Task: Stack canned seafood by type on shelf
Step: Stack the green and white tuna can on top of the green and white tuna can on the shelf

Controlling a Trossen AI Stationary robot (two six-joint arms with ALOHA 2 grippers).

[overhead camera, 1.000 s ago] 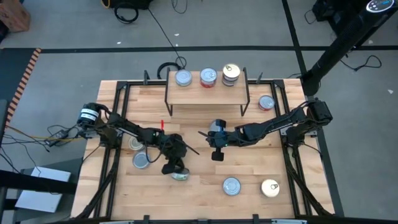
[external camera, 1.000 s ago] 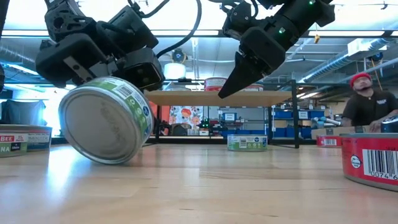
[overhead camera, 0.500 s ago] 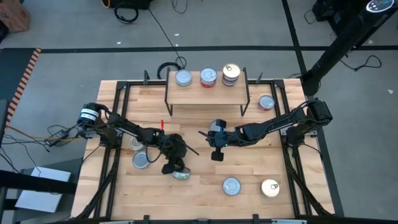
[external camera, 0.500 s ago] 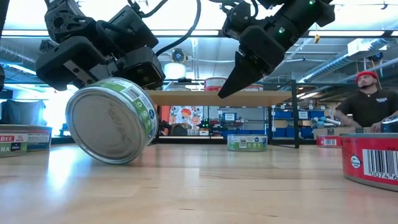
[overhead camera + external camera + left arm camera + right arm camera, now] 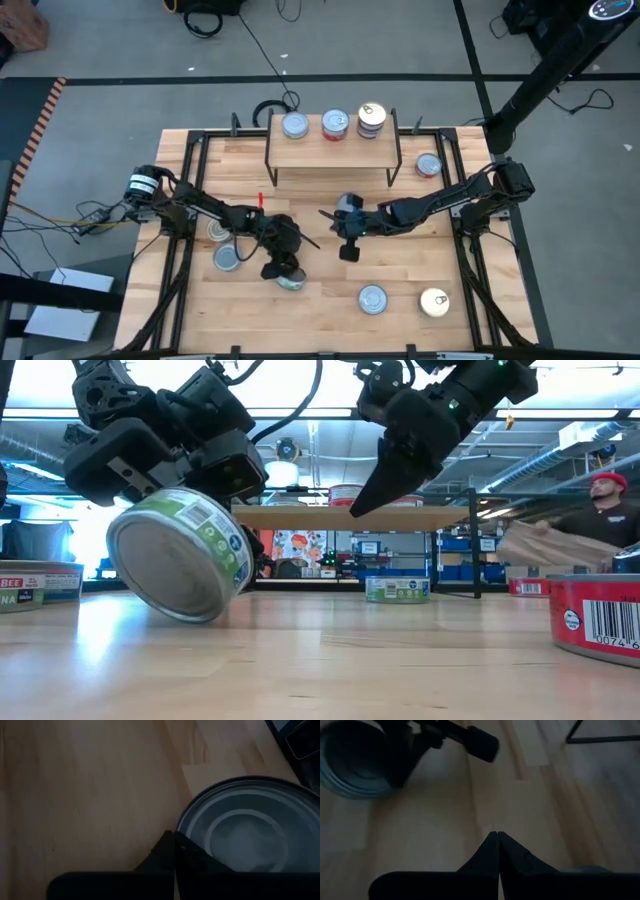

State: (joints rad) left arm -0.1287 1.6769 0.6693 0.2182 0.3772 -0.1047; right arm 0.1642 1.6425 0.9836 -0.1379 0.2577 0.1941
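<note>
Nearest tin: we see a red-labelled tin (image 5: 600, 615) at the low view's right edge, flat on the table (image 5: 420, 270), untouched.
Left gripper: our left gripper (image 5: 170, 455) is low over the front-left of the table with its fingers pressed together, pinching the rim of a green-labelled tin (image 5: 180, 555) and holding it tipped.
Step in hand: we judge this as handling that tin by its rim, perhaps to right it or roll it.
Next move: we would need to open the fingers, settle the tin flat and grasp it across its sides before carrying it back.
Right gripper: our right gripper (image 5: 365, 500) hangs above mid-table, fingers shut to a point, empty.
Loose tins: two lie beside the left arm (image 5: 222, 245); a silver one (image 5: 372, 298) and a gold-topped one (image 5: 434, 301) lie front right; another (image 5: 428, 165) sits right of the shelf.
Shelf: the shelf (image 5: 305, 148) at the far side bears three piles of tins (image 5: 334, 124).
In the way: the right arm lies across the path to the shelf.
Beyond: a person (image 5: 600, 520) is behind the table.
</note>
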